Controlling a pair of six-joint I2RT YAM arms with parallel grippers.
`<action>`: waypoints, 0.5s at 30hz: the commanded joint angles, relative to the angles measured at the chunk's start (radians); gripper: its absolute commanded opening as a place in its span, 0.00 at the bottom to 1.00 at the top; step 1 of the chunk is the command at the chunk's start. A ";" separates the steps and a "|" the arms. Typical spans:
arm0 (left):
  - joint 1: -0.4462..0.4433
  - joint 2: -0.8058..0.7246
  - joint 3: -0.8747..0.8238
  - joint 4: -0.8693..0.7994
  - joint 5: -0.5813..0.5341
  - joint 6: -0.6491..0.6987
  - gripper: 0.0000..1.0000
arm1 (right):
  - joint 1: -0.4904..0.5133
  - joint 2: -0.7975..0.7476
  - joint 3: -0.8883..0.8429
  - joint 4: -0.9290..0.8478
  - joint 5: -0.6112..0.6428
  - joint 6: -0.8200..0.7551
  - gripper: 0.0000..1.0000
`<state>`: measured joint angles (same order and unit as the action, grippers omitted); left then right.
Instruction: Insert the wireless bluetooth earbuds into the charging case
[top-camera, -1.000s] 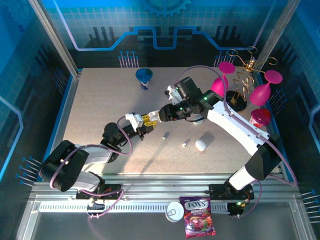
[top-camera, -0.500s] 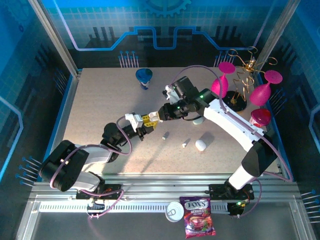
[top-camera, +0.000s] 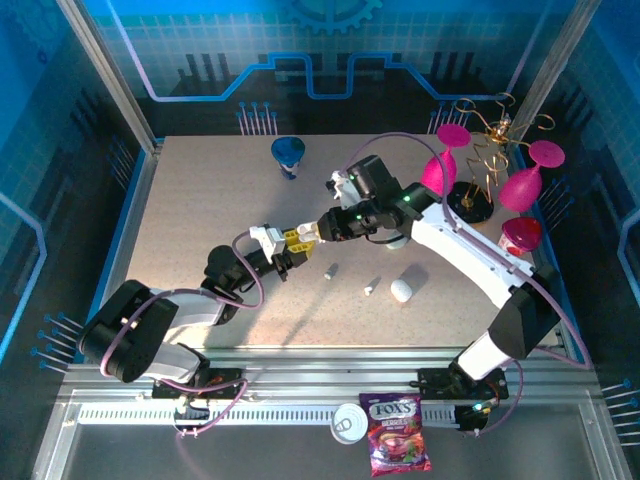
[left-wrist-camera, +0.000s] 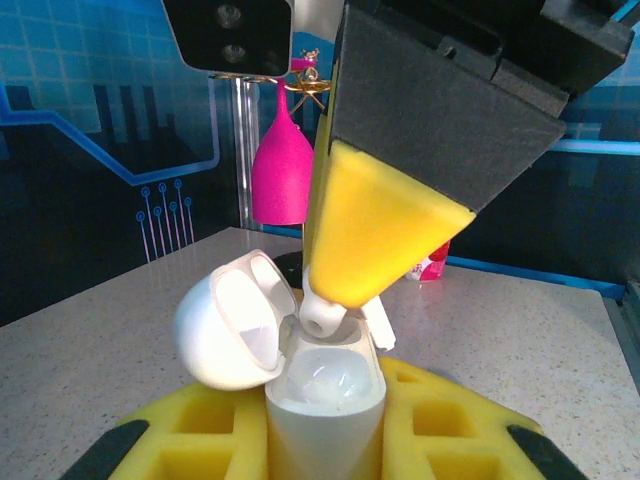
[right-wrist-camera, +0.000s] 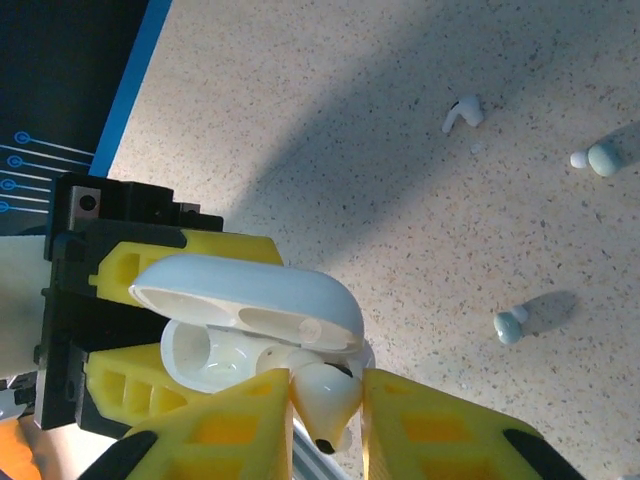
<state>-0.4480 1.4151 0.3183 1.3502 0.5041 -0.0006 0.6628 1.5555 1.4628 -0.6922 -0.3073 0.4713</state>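
Clamping a white pebble-shaped plastic charging case (left-wrist-camera: 325, 400) in the left jaws, with yellow foam pads pressed against both sides of its body and the lid swung open and tilted back. From the right wrist, showing the same case (right-wrist-camera: 250, 300) with the lid uppermost and hollow wells visible inside.

Pinching 1 tiny white glossy stemmed earbud (right-wrist-camera: 322, 395) in the right jaws, yellow pads tight on either side of it. Holding that earbud (left-wrist-camera: 322, 315) right at the case's open mouth, rounded end at the rim. Cannot tell whether touching.

Lying loose on the speckled beige counter (top-camera: 200, 200), right of the held case in the top view: a nearer loose earbud (top-camera: 330, 270), a farther loose earbud (top-camera: 371, 287), then just beside that a closed white rounded case (top-camera: 401, 290).
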 joint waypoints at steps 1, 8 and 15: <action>-0.001 0.010 0.025 0.050 0.010 -0.031 0.00 | 0.011 -0.054 -0.039 0.115 -0.027 -0.015 0.21; 0.003 0.005 0.023 0.050 0.020 -0.064 0.00 | 0.011 -0.084 -0.088 0.215 -0.050 -0.026 0.21; 0.020 -0.022 0.020 0.045 0.042 -0.133 0.00 | 0.012 -0.095 -0.113 0.226 -0.031 -0.087 0.20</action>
<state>-0.4397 1.4185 0.3187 1.3529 0.5144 -0.0856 0.6628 1.4799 1.3560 -0.4885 -0.3332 0.4294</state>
